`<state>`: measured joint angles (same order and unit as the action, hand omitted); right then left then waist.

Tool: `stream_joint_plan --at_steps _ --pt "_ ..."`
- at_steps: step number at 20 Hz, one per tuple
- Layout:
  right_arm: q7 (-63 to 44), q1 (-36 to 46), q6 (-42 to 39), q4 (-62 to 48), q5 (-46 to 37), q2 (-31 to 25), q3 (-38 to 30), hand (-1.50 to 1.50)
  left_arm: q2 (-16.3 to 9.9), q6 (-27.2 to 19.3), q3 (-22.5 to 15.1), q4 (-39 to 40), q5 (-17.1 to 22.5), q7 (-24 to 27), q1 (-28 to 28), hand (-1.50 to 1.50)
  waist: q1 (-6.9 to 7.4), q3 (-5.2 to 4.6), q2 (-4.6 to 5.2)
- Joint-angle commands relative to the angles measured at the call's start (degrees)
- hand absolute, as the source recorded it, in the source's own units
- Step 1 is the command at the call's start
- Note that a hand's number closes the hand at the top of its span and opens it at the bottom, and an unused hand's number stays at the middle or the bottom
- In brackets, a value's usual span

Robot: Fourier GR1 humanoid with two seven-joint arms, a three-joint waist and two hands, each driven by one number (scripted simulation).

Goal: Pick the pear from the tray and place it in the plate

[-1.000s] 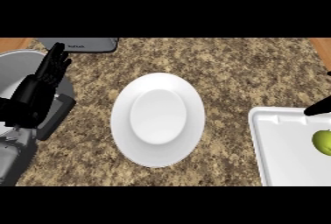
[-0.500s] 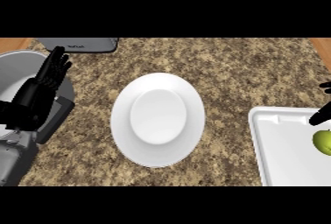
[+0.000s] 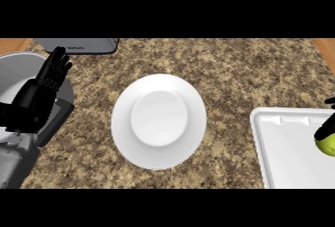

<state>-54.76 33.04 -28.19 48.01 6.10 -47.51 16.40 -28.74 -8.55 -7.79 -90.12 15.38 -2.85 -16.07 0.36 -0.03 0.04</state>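
Observation:
A yellow-green pear (image 3: 327,147) lies in the white tray (image 3: 288,153) at the right edge of the head view, partly cut off by the frame. Only a black sliver of my right hand (image 3: 325,128) shows there, lying over the pear's upper left side; the rest of the hand is out of view. The white oval plate (image 3: 124,122) sits on the speckled counter at the middle, with nothing on it. My left hand (image 3: 36,95) rests open at the far left, fingers pointing up, well away from the plate.
A grey rounded appliance (image 3: 20,64) stands under my left hand at the left edge. A flat grey device (image 3: 82,44) lies at the counter's far edge, top left. Brown speckled counter (image 3: 242,75) lies between plate and tray.
My right hand has come down from the tray's far edge onto the pear. The left hand, plate and pear have kept their places.

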Motion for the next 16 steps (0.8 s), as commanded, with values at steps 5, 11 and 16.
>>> stream_joint_plan --at_steps 5,11,16 --pt "-1.54 -2.00 -0.94 -5.10 -3.42 3.19 -0.49 -1.50 0.73 1.43 1.79 -0.87 -2.16 -0.84 1.68 0.00 0.13 0.04 0.03" --pt "-3.54 -6.12 -2.78 -1.11 -2.65 5.72 -1.56 -1.50 2.43 2.03 3.26 -4.72 -2.29 -2.95 3.12 0.00 -0.02 0.02 -0.13" --pt "-3.99 -7.22 -4.25 -1.18 -3.38 5.47 -2.47 -1.50 3.35 3.37 4.00 -2.45 -3.57 -2.80 0.45 0.00 -0.21 0.01 -0.10"
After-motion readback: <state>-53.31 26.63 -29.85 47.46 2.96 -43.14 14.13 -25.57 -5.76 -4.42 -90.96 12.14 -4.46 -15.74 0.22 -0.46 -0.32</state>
